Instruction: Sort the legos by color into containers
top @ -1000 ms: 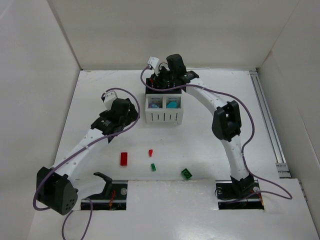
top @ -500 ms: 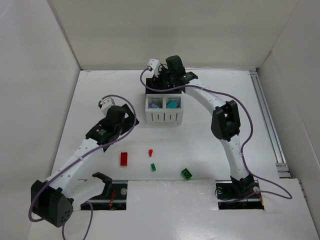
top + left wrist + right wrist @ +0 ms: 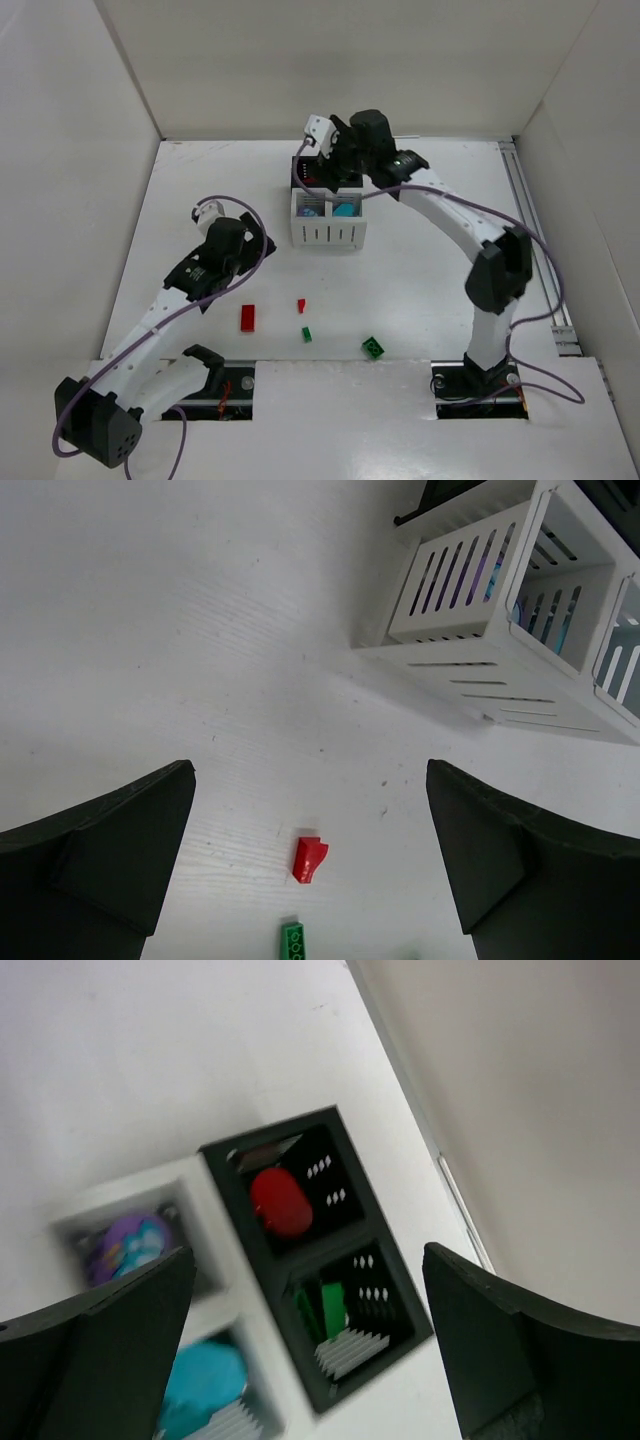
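1. Red shows twice on the white table [image 3: 200, 180]: a flat red brick [image 3: 247, 317] lies near the front edge, and a small red piece [image 3: 310, 859] sits just right of it, apart.
2. A small green brick [image 3: 306, 334] lies just nearer the arm bases than the small red piece. A green-and-black piece [image 3: 373, 347] rests further right, close to the front edge.
3. The left gripper [image 3: 308, 775] hangs above the table with its jaws spread wide and nothing between them. In its wrist view the small red piece lies on the table below the gap.
4. The bin block [image 3: 325, 238] stands toward the far middle of the table, its slatted white compartments facing the arms.
5. The right gripper [image 3: 308, 1250] hovers over the block's black rear compartments, jaws wide apart and empty.
6. One black compartment holds a rounded red piece [image 3: 280, 1201]. The black one beside it holds green pieces [image 3: 322, 1308].
7. A purple piece [image 3: 125, 1245] sits in the left white compartment and a cyan piece [image 3: 200, 1385] in the right one.
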Tool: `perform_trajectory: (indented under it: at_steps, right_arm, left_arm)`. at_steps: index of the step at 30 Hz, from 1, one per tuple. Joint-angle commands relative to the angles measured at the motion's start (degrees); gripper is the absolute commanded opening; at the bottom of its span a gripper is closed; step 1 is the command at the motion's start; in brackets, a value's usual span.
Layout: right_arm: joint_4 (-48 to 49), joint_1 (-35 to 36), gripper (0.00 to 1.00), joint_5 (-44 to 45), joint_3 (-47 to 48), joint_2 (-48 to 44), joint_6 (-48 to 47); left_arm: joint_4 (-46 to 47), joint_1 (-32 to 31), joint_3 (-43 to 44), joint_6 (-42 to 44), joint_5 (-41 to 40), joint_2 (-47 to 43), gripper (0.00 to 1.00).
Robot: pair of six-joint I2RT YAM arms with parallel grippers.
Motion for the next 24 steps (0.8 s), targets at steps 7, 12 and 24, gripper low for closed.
perform_trajectory:
  at_steps: [7, 12, 24]
  right_arm:
    - [8.7, 7.4, 1.00, 6.3, -45.9, -38.1, 6.9]
    - [5.7, 14.8, 1.00, 8.5, -63.4, -48.6, 18.2]
    - [6.2, 28.0, 1.00, 12.7, -75.5, -45.1, 36.1]
  left_arm:
    - [-2.8, -2.7, -1.4, -1.5, 1.1, -1.1, 1.00]
    - [-2.1, -2.7, -3.4, -2.2, 1.1, -0.6, 1.00]
    - [-0.4, -2.7, -5.1, -2.2, 2.9, 0.6, 1.00]
